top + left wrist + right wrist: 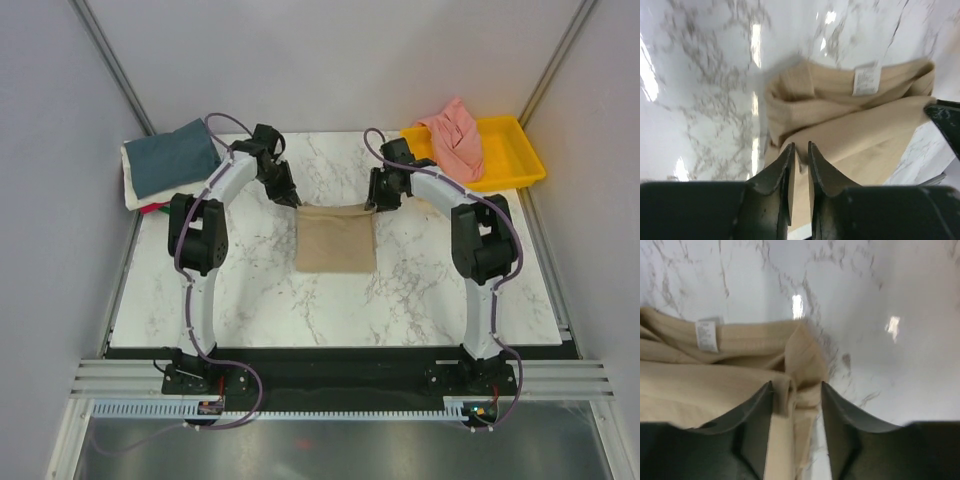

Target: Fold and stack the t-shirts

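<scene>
Fingers of the left gripper [290, 197] [801, 150] stand almost together, only a narrow slit between them, and they appear to nip a thin edge of the tan t-shirt [335, 240] [865, 135] at its far left corner. The right gripper [375, 203] [796, 387] sits at the far right corner with its jaws moderately apart, astride a bunched fold of the same shirt [715, 380]; the cloth touches one finger, but bare marble shows beside the other, so it is not clamped. The shirt lies folded into a rough rectangle in the middle of the marble table [250, 290], its white label [866, 80] [705, 335] showing along the far edge. At the far left corner a slate-blue shirt [172, 155] tops a stack, with cream cloth [135, 190] and a sliver of red [150, 208] under it. A salmon-pink shirt [455, 135] lies crumpled in the yellow tray [520, 165] at the far right.
</scene>
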